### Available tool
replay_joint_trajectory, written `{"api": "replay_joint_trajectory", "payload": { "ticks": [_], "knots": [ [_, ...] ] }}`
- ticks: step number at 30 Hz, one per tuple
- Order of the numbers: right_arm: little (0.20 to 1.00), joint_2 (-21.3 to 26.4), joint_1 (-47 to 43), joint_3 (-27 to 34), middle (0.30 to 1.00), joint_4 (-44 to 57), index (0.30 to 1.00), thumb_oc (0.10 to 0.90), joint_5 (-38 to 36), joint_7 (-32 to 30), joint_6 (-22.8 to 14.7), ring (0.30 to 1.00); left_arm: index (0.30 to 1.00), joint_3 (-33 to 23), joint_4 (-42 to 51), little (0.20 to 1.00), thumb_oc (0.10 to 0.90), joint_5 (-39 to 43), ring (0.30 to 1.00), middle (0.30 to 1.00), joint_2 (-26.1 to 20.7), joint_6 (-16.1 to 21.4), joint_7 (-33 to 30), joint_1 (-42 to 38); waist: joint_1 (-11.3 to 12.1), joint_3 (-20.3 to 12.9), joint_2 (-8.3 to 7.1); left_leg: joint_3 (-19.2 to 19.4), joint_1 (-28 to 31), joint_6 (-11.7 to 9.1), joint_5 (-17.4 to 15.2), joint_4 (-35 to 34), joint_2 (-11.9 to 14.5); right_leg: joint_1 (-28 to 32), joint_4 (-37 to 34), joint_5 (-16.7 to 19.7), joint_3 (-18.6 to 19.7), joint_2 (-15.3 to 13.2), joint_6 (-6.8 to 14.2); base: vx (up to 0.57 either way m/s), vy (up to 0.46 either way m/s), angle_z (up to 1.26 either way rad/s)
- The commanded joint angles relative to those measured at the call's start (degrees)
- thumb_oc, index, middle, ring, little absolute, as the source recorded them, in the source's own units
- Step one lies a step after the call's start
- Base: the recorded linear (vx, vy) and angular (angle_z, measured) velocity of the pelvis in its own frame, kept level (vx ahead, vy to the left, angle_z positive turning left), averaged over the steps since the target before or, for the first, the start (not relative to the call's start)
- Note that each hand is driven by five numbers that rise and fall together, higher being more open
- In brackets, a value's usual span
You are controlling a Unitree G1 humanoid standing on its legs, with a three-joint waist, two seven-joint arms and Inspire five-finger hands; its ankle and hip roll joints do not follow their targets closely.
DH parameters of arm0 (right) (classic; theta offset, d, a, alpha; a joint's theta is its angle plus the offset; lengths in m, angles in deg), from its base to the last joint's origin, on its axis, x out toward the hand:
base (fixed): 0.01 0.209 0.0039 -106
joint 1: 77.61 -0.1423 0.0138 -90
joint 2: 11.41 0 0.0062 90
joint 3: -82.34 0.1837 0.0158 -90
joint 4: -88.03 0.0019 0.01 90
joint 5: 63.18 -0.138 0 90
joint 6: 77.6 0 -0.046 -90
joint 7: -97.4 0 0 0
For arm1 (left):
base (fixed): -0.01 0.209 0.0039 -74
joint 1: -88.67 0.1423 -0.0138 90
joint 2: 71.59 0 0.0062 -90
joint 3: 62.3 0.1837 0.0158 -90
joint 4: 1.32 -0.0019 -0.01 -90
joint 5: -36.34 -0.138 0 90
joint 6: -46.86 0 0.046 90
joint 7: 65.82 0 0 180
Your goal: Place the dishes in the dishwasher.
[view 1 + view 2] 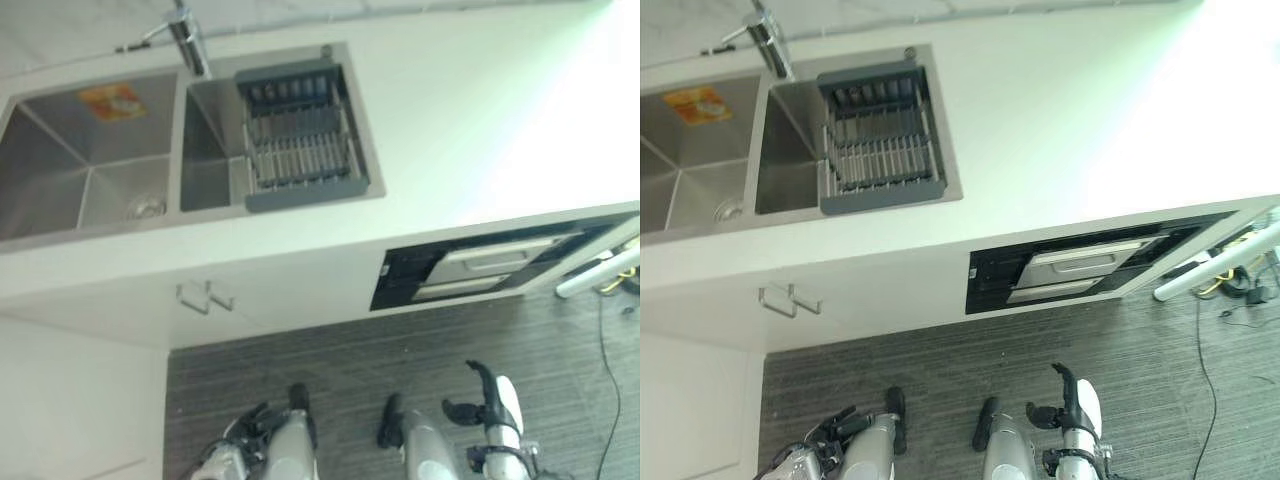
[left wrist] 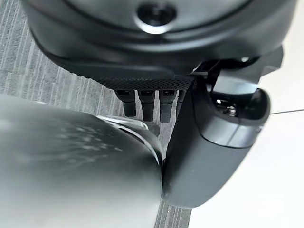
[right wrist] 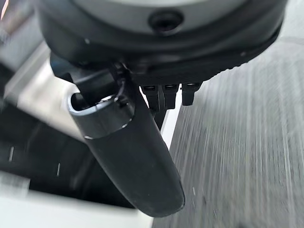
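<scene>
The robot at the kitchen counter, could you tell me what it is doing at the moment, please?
Nothing is being handled yet. The robot stands back from the white counter, with its left hand and right hand hanging low over the dark striped floor, fingers relaxed and holding nothing. A grey dish rack sits over the right basin of the steel double sink; whether it holds dishes I cannot tell. Under the counter, the black-fronted dishwasher appears to be pulled slightly open.

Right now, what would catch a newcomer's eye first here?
Probably the steel double sink at the far left of the white counter, with a dark rack over its right basin. Below the counter on the right, the dishwasher stands slightly ajar. Both hands, left and right, hang low.
</scene>
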Motion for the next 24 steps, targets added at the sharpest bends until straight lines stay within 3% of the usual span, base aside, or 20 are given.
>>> {"api": "replay_joint_trajectory", "payload": {
  "ticks": [1,2,3,4,5,8,17,24],
  "knots": [
    [0.900,2.57,-8.04,1.78,0.900,1.34,0.900,0.800,-3.39,-2.98,-4.97,0.900,0.900,1.28,2.23,0.900,0.800,4.28,0.900,0.900,-0.10,5.31,-2.23,2.66,0.72,0.84,1.63,4.97,0.81,3.06,-8.78,3.80,-2.81,5.80,-0.55,-7.02,1.01,3.27,2.05,0.00,0.067,-0.09],
    [0.900,1.07,-7.05,2.80,0.900,-2.53,0.900,0.800,-11.84,5.31,-7.75,0.900,0.900,0.69,1.91,0.900,0.800,3.70,0.900,0.900,0.33,3.58,0.40,2.46,0.35,-0.79,1.85,5.21,1.32,2.43,-8.73,3.80,-1.87,7.51,-2.52,-6.43,0.68,3.30,2.34,0.00,0.062,-0.10],
    [0.900,0.24,-6.85,3.36,0.900,-3.95,0.900,0.800,-17.48,11.24,-7.79,0.900,0.900,0.82,1.71,0.900,0.800,3.27,0.900,0.900,0.48,2.57,1.45,2.40,0.27,-1.34,1.97,5.34,1.39,2.23,-8.69,3.80,-1.62,8.17,-3.38,-6.19,0.60,3.32,2.41,0.01,0.046,-0.04],
    [0.900,0.06,-6.82,3.48,0.900,-4.23,0.900,0.800,-18.64,12.75,-7.64,0.900,0.900,0.87,1.68,0.900,0.800,3.14,0.900,0.900,0.51,2.37,1.72,2.39,0.27,-1.44,2.00,5.38,1.41,2.18,-8.68,3.80,-1.56,8.33,-3.59,-6.12,0.59,3.33,2.42,0.00,0.036,-0.10],
    [0.900,-1.45,-6.58,4.46,0.900,-6.52,0.900,0.800,-26.76,22.87,-4.51,0.900,0.900,1.17,1.21,0.900,0.800,1.42,0.900,0.900,0.82,0.84,3.28,2.35,0.18,-2.28,2.11,5.48,1.55,1.89,-8.65,3.80,-1.28,9.13,-4.29,-6.05,0.47,3.17,2.52,0.01,0.037,-0.13],
    [0.900,-4.04,-7.00,5.57,0.900,-13.45,0.900,0.800,-34.11,37.68,3.44,0.900,0.900,2.38,-1.71,0.900,0.800,-2.67,0.900,0.900,1.53,-2.23,6.67,1.81,0.40,-4.53,2.10,5.53,2.21,1.69,-8.66,3.80,-1.16,10.16,-4.29,-6.44,0.33,2.35,2.56,0.05,0.033,-0.10],
    [0.900,-5.32,-8.73,4.98,0.900,-18.30,0.900,0.800,-31.04,40.22,10.22,0.900,0.900,4.98,-4.37,0.900,0.800,-9.86,0.900,0.900,1.85,-4.62,4.25,0.88,0.75,-8.03,1.82,5.40,4.59,1.58,-10.03,3.80,-2.10,10.19,-4.29,-5.81,0.40,-0.39,3.61,0.06,0.001,-0.05],
    [0.900,-5.95,-9.15,4.32,0.900,-20.35,0.900,0.800,-29.71,38.65,12.01,0.900,0.900,6.04,-5.25,0.900,0.800,-13.09,0.900,0.900,1.51,-5.70,7.83,1.01,1.16,-8.98,1.88,4.49,5.41,1.73,-10.41,3.80,-2.35,10.70,-4.29,-5.68,0.64,-0.83,3.87,0.02,-0.005,0.01]
  ]
}}
